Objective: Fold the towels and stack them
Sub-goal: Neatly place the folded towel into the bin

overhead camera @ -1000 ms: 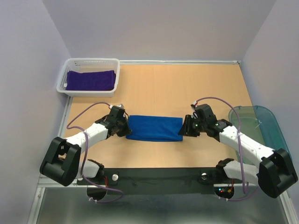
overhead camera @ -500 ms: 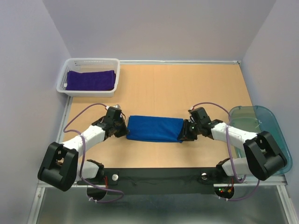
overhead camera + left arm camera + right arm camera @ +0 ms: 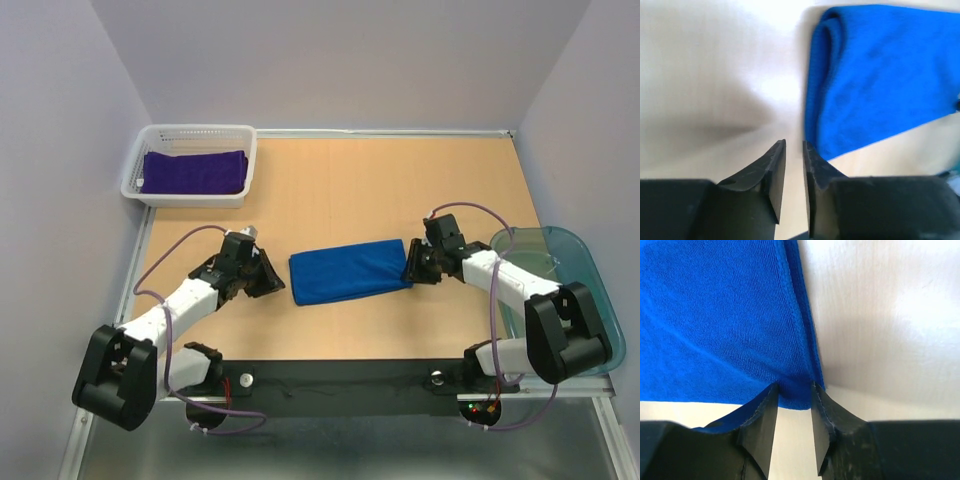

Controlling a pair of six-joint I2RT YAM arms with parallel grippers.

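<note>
Table (image 3: 340, 190): light wood top.
Blue towel (image 3: 350, 271): folded into a long strip, mid-table, lying slightly askew with its right end farther back.
Right gripper (image 3: 408, 270): at the strip's right end, seemingly touching the cloth; the grip is hard to judge from above.
Left gripper (image 3: 275, 283): just beside the left end, apart from it.
Purple towel (image 3: 194, 171): folded, inside the white basket (image 3: 200, 130), far-left corner.
Teal tub (image 3: 545, 230): right edge.

This looks like a robotics lab test cell. A left arm (image 3: 185, 295) and a right arm (image 3: 505, 280), both white-and-black robot arms, are bolted to a black rail (image 3: 340, 378) at the near edge of a bare wooden bench (image 3: 340, 180). Plain pale walls (image 3: 330, 60) box the bench in on three sides.
</note>
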